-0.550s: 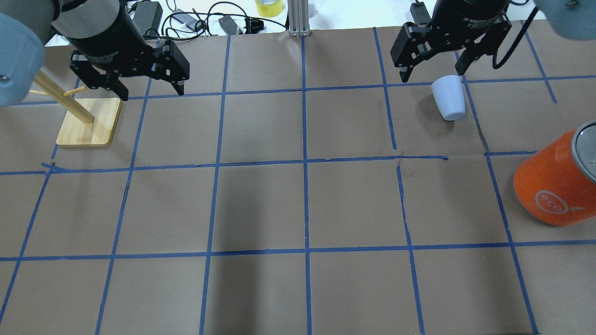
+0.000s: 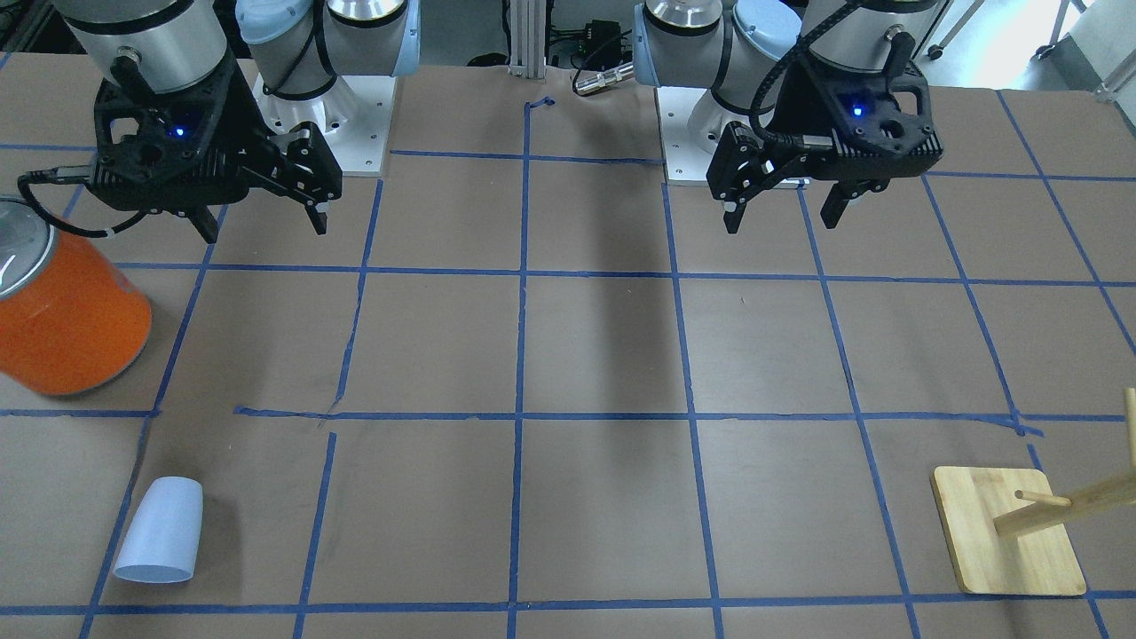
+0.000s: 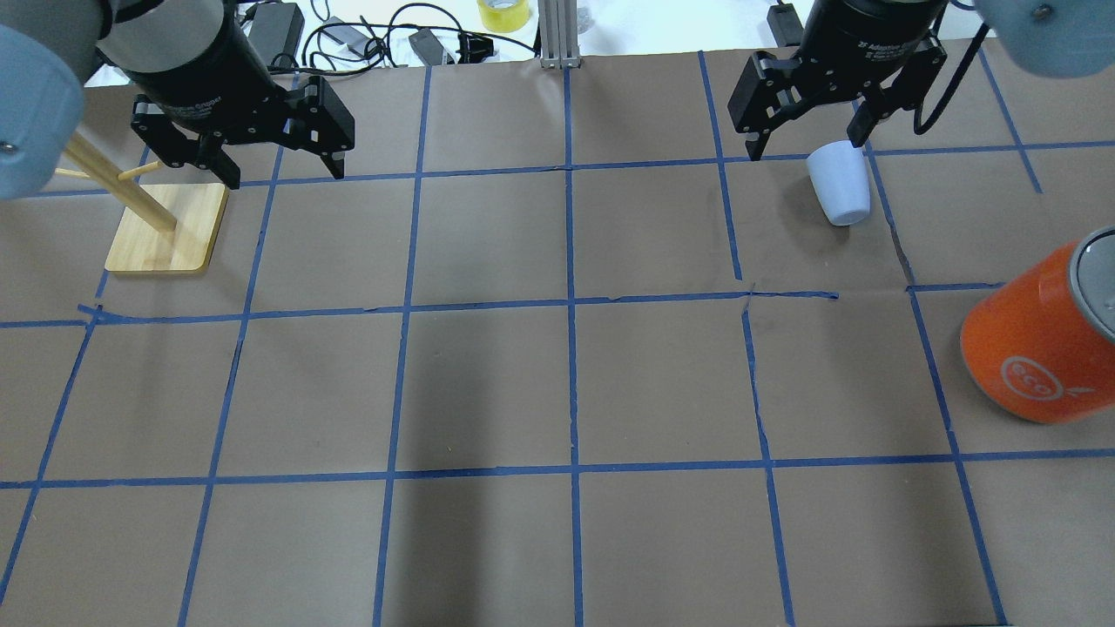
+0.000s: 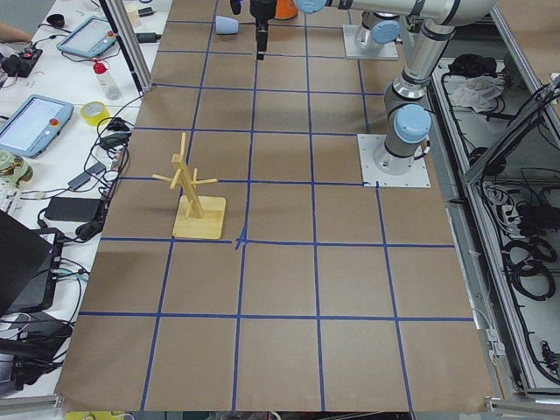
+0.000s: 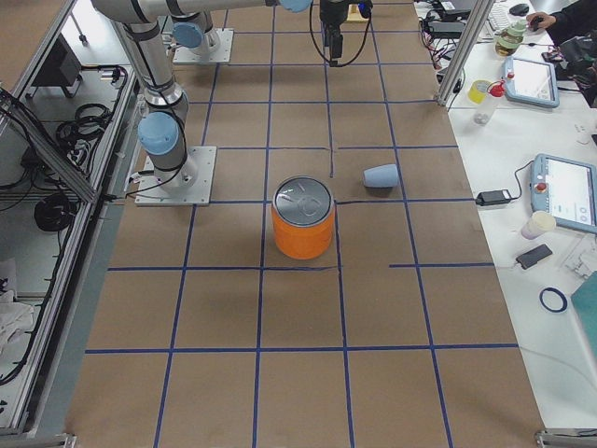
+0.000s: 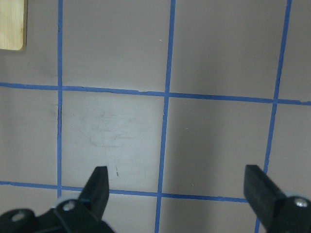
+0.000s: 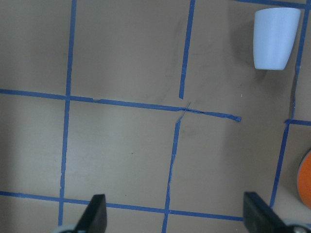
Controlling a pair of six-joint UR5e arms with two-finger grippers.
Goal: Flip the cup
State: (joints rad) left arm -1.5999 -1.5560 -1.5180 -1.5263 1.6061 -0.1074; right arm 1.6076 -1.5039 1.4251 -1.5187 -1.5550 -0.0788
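The cup (image 3: 838,185) is a small pale blue-white tumbler that lies on its side on the brown table cover, wide end toward the far edge. It also shows in the front-facing view (image 2: 161,531), the right side view (image 5: 381,175) and the right wrist view (image 7: 276,39). My right gripper (image 3: 807,146) is open and empty, raised near the cup's wide end; it appears at the left of the front-facing view (image 2: 264,229). My left gripper (image 3: 285,177) is open and empty, far from the cup, and appears in the front-facing view (image 2: 781,222).
A large orange can (image 3: 1037,348) with a silver top stands at the right edge, nearer to me than the cup. A wooden peg stand (image 3: 165,228) stands beside my left gripper. Cables and a tape roll (image 3: 503,12) lie beyond the far table edge.
My right gripper has shifted slightly above the cup's far end. The cup and the left arm have not moved.
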